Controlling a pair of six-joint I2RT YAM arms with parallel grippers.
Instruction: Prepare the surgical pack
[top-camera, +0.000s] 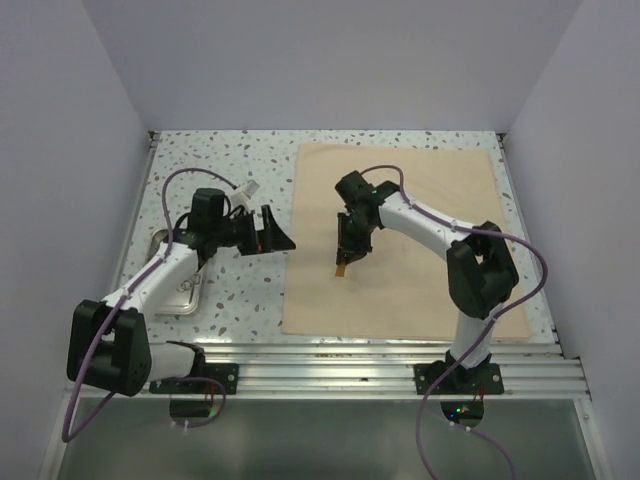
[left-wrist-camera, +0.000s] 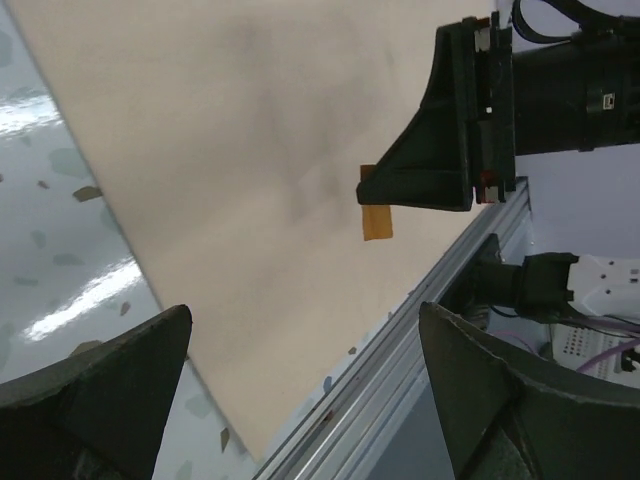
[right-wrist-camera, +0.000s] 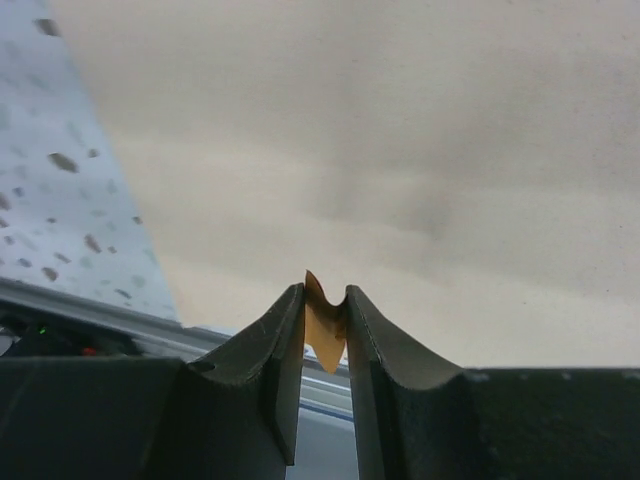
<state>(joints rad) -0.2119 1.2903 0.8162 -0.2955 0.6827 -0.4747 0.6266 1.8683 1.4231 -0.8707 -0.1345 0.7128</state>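
From above, you see the cloth (top-camera: 400, 240) lying flat on the right half of the table (top-camera: 220, 150). Your right claw (top-camera: 350, 243) hangs over the left part of the cloth, and a brown strip (top-camera: 342, 268) dangles under it. The left claw (top-camera: 272, 235) hovers just left of the cloth edge, fingers apart, holding nothing. The tray (top-camera: 185, 290) sits far to the left, partly hidden under the left arm.

In the left wrist view, the left claw (left-wrist-camera: 300, 330) is wide open above the cloth (left-wrist-camera: 220, 150) edge. It faces the right claw (left-wrist-camera: 385, 190), with the strip (left-wrist-camera: 377, 218) below it.

In the right wrist view, the right claw (right-wrist-camera: 323, 292) is pressed together on the strip (right-wrist-camera: 323, 335), which buckles between the fingers, above the cloth (right-wrist-camera: 400, 150).

I judge the strip to be very light, thin and limp, so you should grip it near one end. The cloth is probably soft and wrinkles easily, so take it by a corner.
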